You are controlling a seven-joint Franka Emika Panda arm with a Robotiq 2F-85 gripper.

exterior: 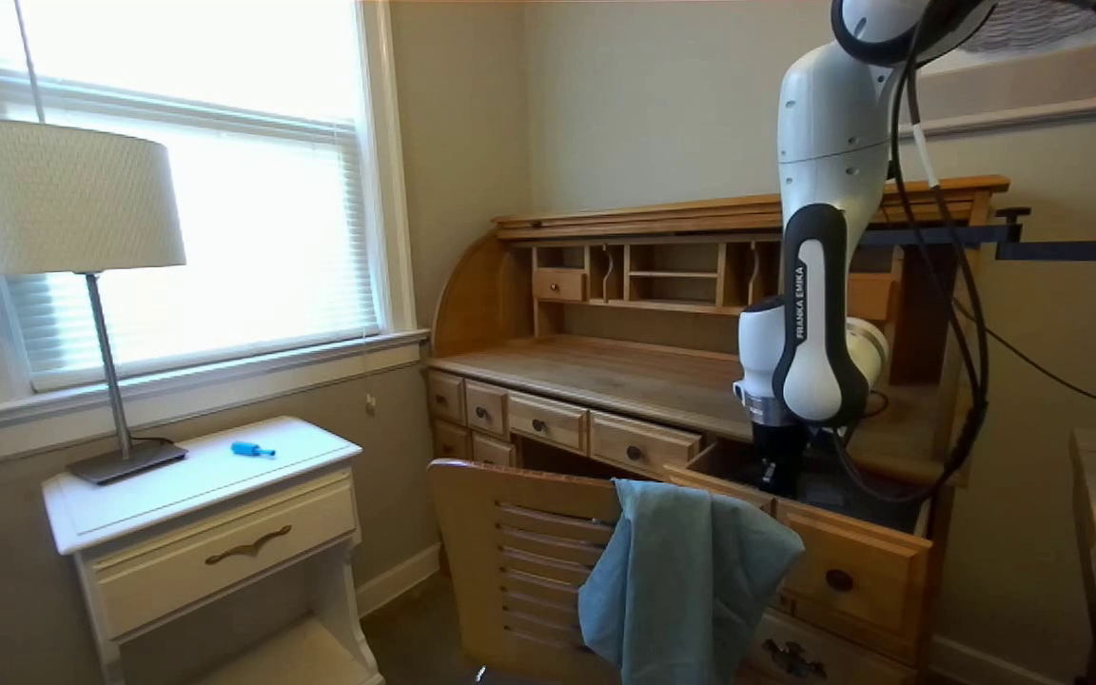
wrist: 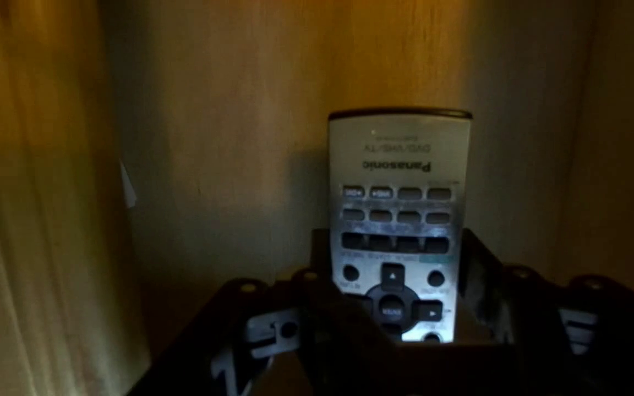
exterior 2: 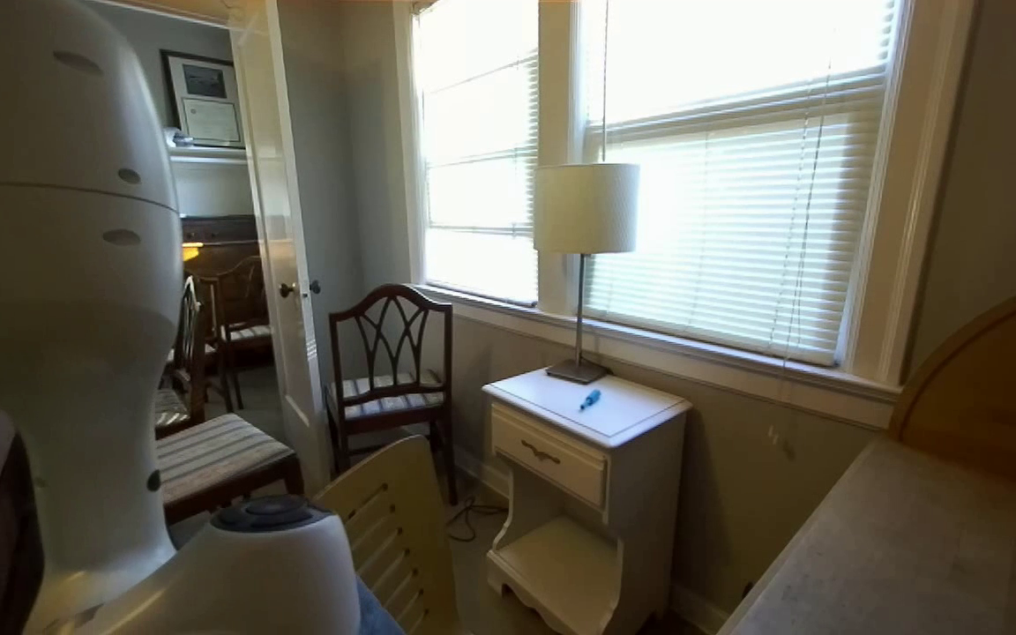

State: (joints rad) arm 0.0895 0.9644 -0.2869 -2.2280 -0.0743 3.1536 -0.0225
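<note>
1. Points straight down with the gripper, inside a pulled-out drawer below the front edge of the counter, toward the right end of that edge in an exterior view.
2. In the wrist view, holds a grey remote control between two dark fingers, parted by just the width of it and closed against both long sides.
3. Set lengthwise between them, button face toward the camera, with the Panasonic-marked end sticking out past the fingertips toward the top of that view, lettering upside down.
4. Nearer the gripper's body, partly hidden behind a finger; shows rows of buttons and an arrow pad.
5. Cannot tell about contact between remote control and drawer floor.
6. At the left of the wrist view, a wooden wall, with a pale scrap just beside it.
7. Before the counter's front edge, a slatted wooden chair, draped with a blue cloth near the drawer.
8. Along the counter's back edge, a row of cubbyholes.
9. Well apart from the gripper, beyond the counter's left end, a white nightstand with a lamp and a small blue object, shown in both exterior views.
</note>
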